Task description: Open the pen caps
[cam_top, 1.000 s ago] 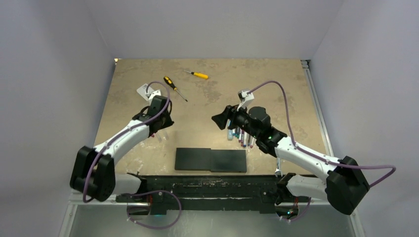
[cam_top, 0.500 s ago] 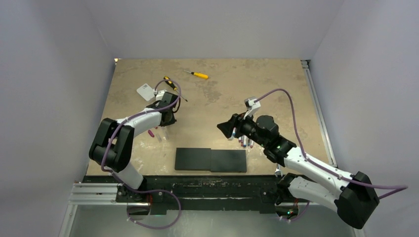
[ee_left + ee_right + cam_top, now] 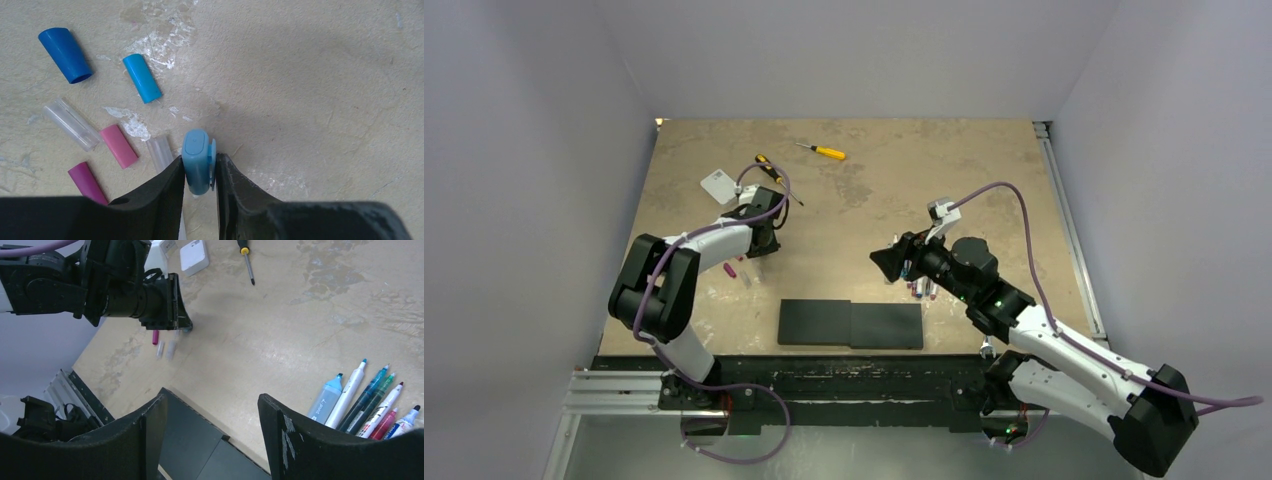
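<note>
Where the two black fingers of the left gripper come together at the bottom of the left wrist view, a pale blue cap with a clip is pinched between them. The fingers are nearly closed, and the cap is touched on both sides. Its closed end is pointed up the frame. Just to its left, a short clear cap is seen lying on the table. Further left, a pink cap, a magenta cap and a longer clear cap are laid near each other. A light blue cap and a dark blue cap are found in the upper left of the frame.

The right gripper is spread wide, and nothing is gripped in it. In the lower right of the right wrist view, a row of pens with bare tips is laid side by side on the table. In the top view these pens are mostly hidden by the right arm. Near the top of that view, a yellow screwdriver, a black-and-yellow screwdriver and a small white box are seen. A flat black pad is set low in the frame.
</note>
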{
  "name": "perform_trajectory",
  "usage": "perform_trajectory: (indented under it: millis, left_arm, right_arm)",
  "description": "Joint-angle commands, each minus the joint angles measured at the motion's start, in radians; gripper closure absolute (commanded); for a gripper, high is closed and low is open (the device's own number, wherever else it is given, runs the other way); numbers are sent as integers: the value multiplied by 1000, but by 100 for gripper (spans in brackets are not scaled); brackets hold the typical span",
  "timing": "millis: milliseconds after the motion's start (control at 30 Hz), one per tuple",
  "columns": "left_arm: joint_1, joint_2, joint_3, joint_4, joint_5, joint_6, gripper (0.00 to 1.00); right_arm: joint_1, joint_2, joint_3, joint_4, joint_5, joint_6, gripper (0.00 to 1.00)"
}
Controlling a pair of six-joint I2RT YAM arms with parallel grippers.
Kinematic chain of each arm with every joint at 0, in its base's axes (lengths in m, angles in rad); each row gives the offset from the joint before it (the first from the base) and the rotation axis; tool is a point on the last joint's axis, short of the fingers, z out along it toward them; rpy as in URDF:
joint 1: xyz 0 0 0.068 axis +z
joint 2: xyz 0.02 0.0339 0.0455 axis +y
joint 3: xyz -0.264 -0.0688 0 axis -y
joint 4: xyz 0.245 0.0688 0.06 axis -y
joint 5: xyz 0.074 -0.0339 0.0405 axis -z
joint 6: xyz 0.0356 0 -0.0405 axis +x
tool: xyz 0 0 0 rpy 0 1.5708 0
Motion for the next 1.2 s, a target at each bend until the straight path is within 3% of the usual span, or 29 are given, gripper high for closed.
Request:
perform_trajectory:
  millis: [0, 200, 367, 500, 600, 667, 767, 900, 1000, 1067, 1167]
  left_arm:
    - [7, -11, 17, 29, 15, -15, 70]
    - [7, -54, 39, 4, 69, -6, 48]
    - [7, -197, 29, 13, 104, 3, 44]
    - [7, -417, -9, 67, 119, 44, 41]
    - [7, -558, -30, 104, 113, 85, 39]
    - [7, -634, -32, 111, 111, 115, 38]
    - [7, -734, -55, 120, 107, 145, 37]
    - [7, -822, -118, 128, 53, 149, 34]
    - [7, -821, -140, 67, -43, 108, 24]
    - [7, -808, -152, 43, -94, 93, 20]
    - [7, -804, -191, 48, -172, 36, 6]
  right_arm:
    - [2, -16, 36, -22, 40, -31, 31]
    - [2, -21, 46, -36, 53, -37, 30]
    - [2, -43, 59, -45, 59, -50, 30]
    - [2, -90, 73, -31, 69, -70, 28]
    - [2, -126, 97, -23, 74, -63, 18]
    - [2, -142, 104, -8, 80, -36, 3]
    - [2, -175, 81, 54, 85, 47, 1]
    - [2, -224, 6, 174, 82, 181, 1]
    - [2, -246, -44, 225, 111, 237, 1]
    - [2, -245, -47, 198, 170, 237, 1]
    - [2, -225, -8, 103, 274, 309, 1]
